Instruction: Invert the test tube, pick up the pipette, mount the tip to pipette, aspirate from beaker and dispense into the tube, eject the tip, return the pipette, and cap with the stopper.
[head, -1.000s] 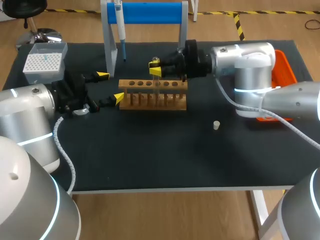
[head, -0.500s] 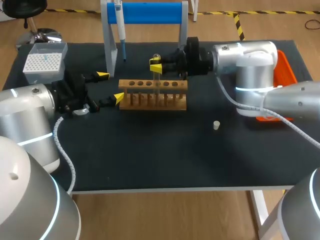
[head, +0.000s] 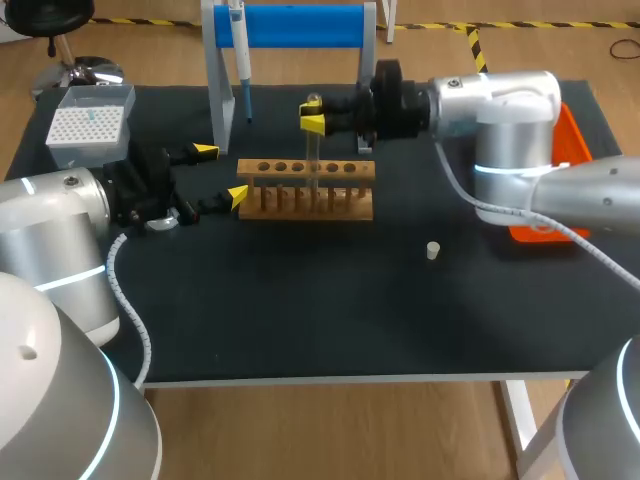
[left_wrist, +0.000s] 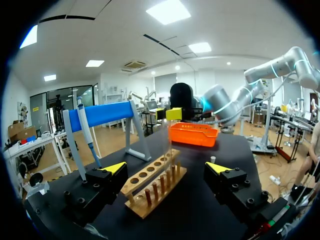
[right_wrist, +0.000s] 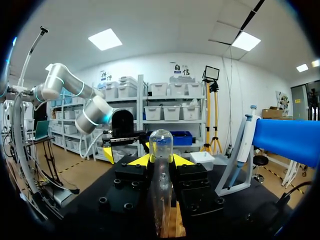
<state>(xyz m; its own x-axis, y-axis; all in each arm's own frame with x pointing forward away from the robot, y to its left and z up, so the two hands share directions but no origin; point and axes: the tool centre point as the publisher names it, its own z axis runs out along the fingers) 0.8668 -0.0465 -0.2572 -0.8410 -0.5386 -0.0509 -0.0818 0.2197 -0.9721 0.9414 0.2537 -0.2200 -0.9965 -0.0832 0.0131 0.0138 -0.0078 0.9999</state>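
My right gripper (head: 313, 122), pinching the test tube (head: 313, 155) near its top, has risen over the last second. The tube is now mostly drawn up out of the wooden rack (head: 300, 190), so I judge inverting comes next. My left gripper (head: 222, 173) sits spread beside the rack's end.

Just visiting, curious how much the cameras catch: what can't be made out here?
Head view: the lower end of the test tube, clear glass against the wooden rack; whether it is out of its hole is unclear.
Right wrist view: the right gripper, shut on the test tube, hides its gripped part.
Head view: the right arm covers much of the orange tray.
Head view: the left gripper hides most of the beaker.
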